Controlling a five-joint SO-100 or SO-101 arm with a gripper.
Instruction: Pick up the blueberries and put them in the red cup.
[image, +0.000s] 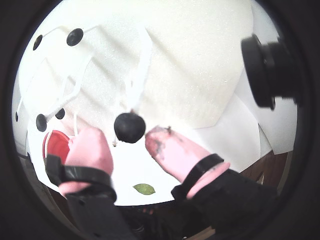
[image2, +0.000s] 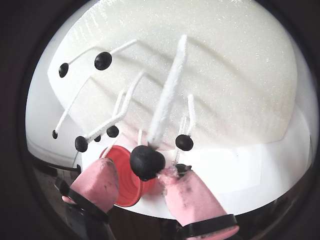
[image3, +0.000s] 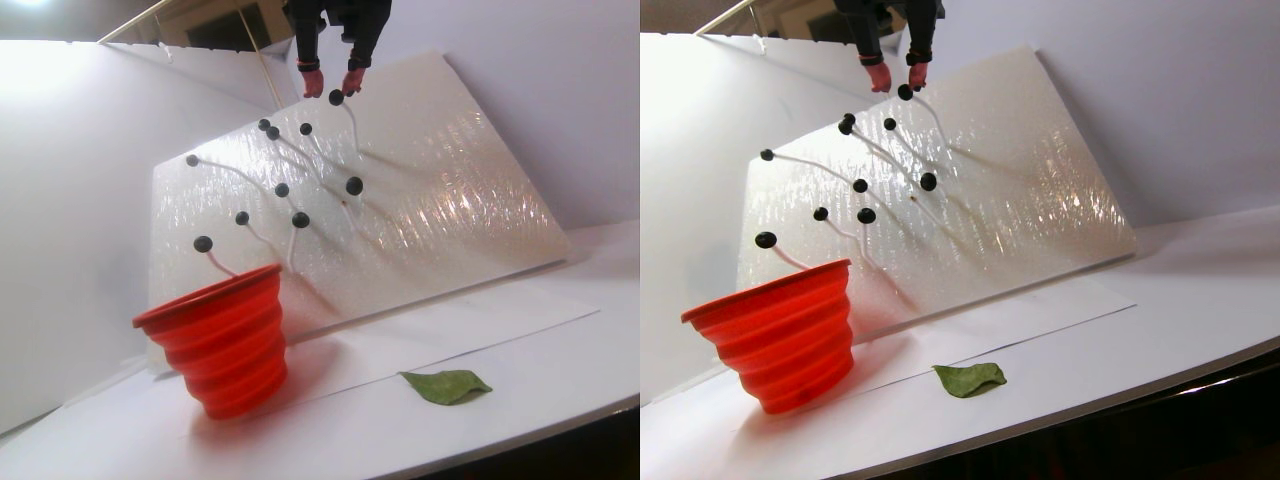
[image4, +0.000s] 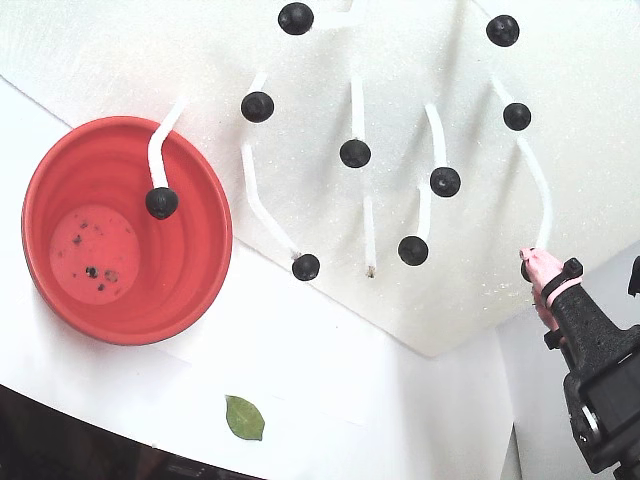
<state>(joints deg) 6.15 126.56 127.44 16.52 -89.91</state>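
Arm (image4: 600, 380) cut off by edge

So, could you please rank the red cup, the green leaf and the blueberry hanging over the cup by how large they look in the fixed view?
1. Round coral-red plastic cup, by far the largest.
2. Small green leaf.
3. Round blue-black blueberry on its white stem; it sits nearer the camera than the leaf, so this gap is unsure.

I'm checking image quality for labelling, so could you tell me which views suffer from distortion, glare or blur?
Both wrist views are fisheye, with a dark round vignette; the pink fingers and the blueberry between them look soft. In the stereo pair view, glare streaks the white foam board and the top left corner is blown out. The fixed view is sharp and evenly lit; the red cup is crisp.
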